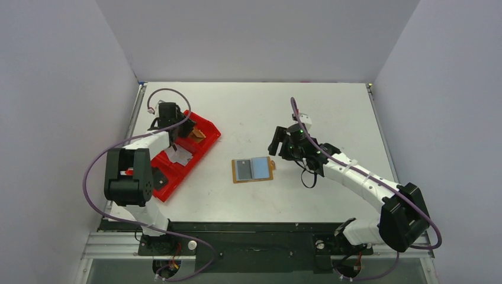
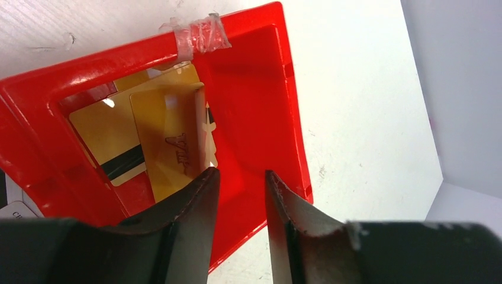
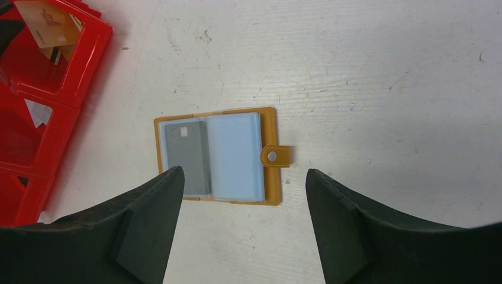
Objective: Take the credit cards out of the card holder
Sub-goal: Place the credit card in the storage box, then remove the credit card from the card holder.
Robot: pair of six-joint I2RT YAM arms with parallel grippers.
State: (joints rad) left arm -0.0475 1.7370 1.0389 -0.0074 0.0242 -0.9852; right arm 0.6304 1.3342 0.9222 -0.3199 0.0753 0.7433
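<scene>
On a scuffed white table (image 1: 331, 106) boxed by 3 grey walls (image 1: 254, 35), the card holder (image 1: 253, 170) lies open, 1 grey card (image 3: 187, 157) inside, red tray (image 1: 171, 174) at its 9 o'clock; left gripper (image 2: 241, 173) and right gripper (image 3: 243, 173) both gape empty.

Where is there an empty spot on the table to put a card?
The far part of the table, beyond the tray and holder, is bare. So is the near strip between the holder and the arm bases. Crowded: the left, with the tray and left gripper, and beside the holder, where the right gripper hangs.
</scene>
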